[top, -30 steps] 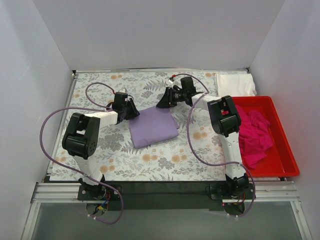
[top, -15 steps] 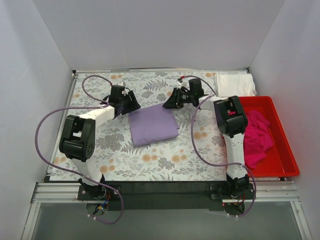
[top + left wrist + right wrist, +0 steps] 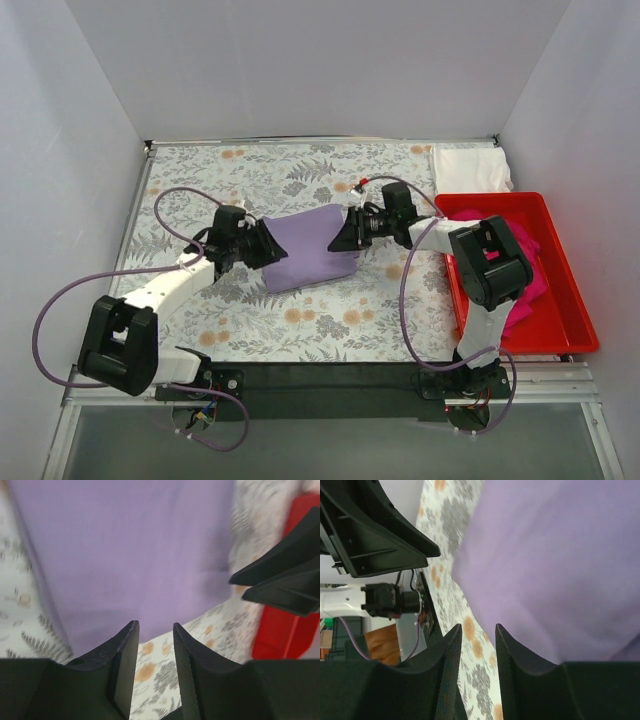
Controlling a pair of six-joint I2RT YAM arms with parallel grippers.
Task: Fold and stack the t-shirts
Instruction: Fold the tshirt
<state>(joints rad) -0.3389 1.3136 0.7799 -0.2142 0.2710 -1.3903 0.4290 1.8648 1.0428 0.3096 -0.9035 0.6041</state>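
Note:
A folded lavender t-shirt (image 3: 310, 252) lies on the floral tablecloth mid-table. My left gripper (image 3: 274, 248) is at its left edge, jaws a little apart and empty. In the left wrist view (image 3: 155, 630) the shirt (image 3: 130, 555) lies just ahead of it. My right gripper (image 3: 340, 238) is at the shirt's right edge, jaws a little apart and empty. In the right wrist view (image 3: 477, 632) the shirt (image 3: 560, 565) fills the upper right. A folded white t-shirt (image 3: 470, 170) lies at the back right. A magenta t-shirt (image 3: 533, 285) lies crumpled in the bin, mostly hidden by my right arm.
A red plastic bin (image 3: 565, 310) stands at the right edge of the table. White walls close in the left, back and right. Purple cables loop from both arms over the tablecloth (image 3: 320, 325).
Both grippers moved from the shirt's far corners toward me, to its left and right edges. The left arm stretched out lower and further left. The lavender shirt stayed put.

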